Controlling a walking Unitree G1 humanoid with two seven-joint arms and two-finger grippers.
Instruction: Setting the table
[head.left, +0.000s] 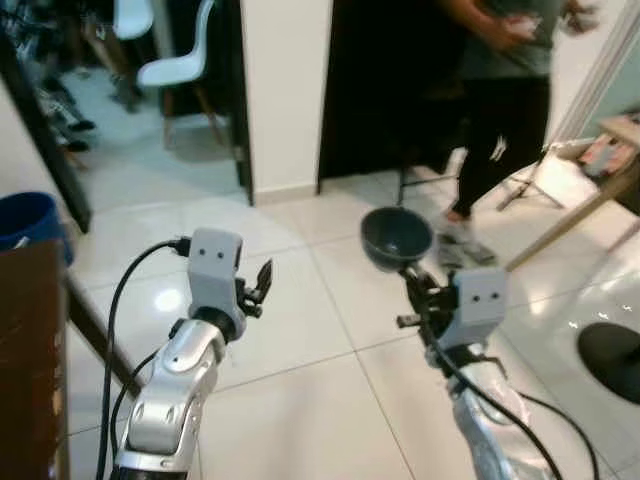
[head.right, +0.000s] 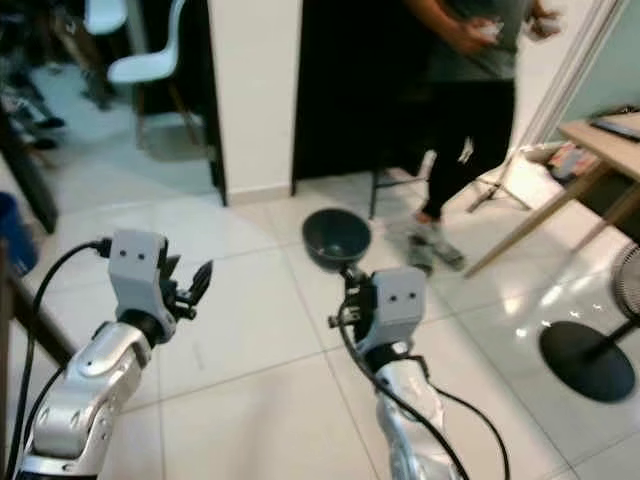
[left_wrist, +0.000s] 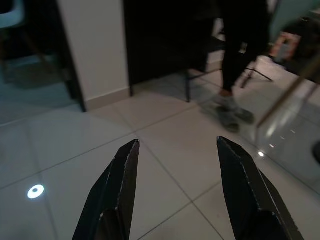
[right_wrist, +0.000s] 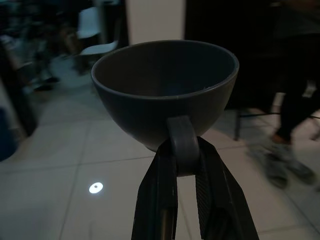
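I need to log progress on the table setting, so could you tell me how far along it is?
Done: the cup is picked up, the right gripper shut on its handle and holding it above the tiled floor. In hand: carrying it. Left: placing it; the wooden table stands ahead to the right. The left gripper is open.

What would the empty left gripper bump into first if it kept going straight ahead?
Probably nothing soon. The open left gripper points out over bare floor, so its way looks free. Farther on stand a white wall and a person, but depth is hard to judge.
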